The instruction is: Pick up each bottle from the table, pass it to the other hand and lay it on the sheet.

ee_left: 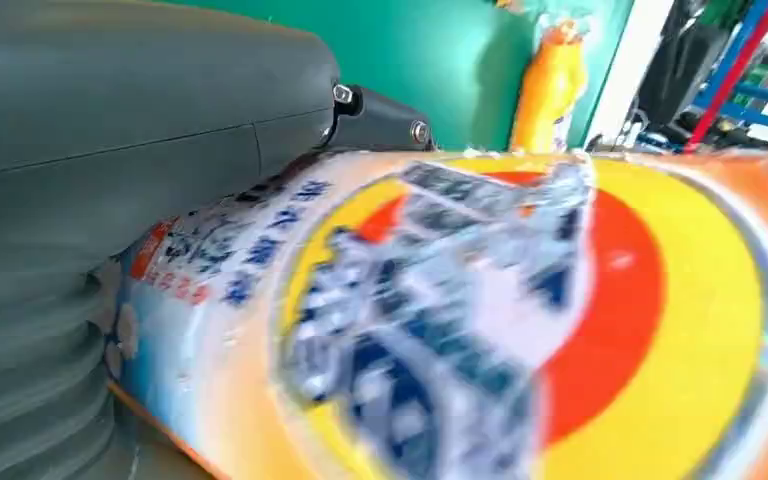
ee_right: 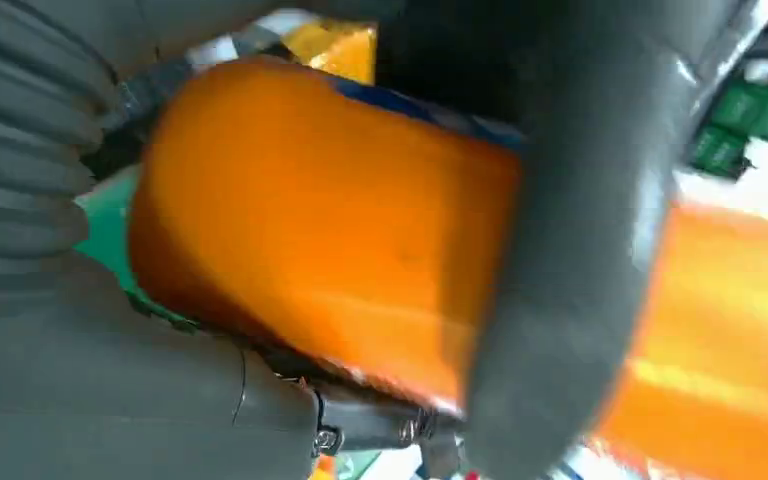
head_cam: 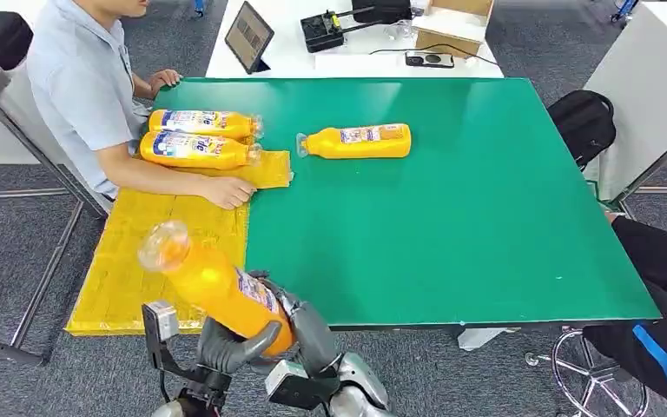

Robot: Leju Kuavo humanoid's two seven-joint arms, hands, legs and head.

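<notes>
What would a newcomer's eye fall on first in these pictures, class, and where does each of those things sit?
First, the orange bottle held tilted between the robot's left hand and right hand, at the near edge of the green table. Next, two bottles lying side by side on the yellow sheet at the far left, a person's hand resting beside them. A lone bottle lies farther back on the green.

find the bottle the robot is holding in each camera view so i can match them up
Head view: held bottle at the lower left, cap tilted up over the yellow sheet.
Left wrist view: its printed label across most of the picture.
Right wrist view: its orange body behind a grey finger.
Shared landmark: the green table.
</notes>
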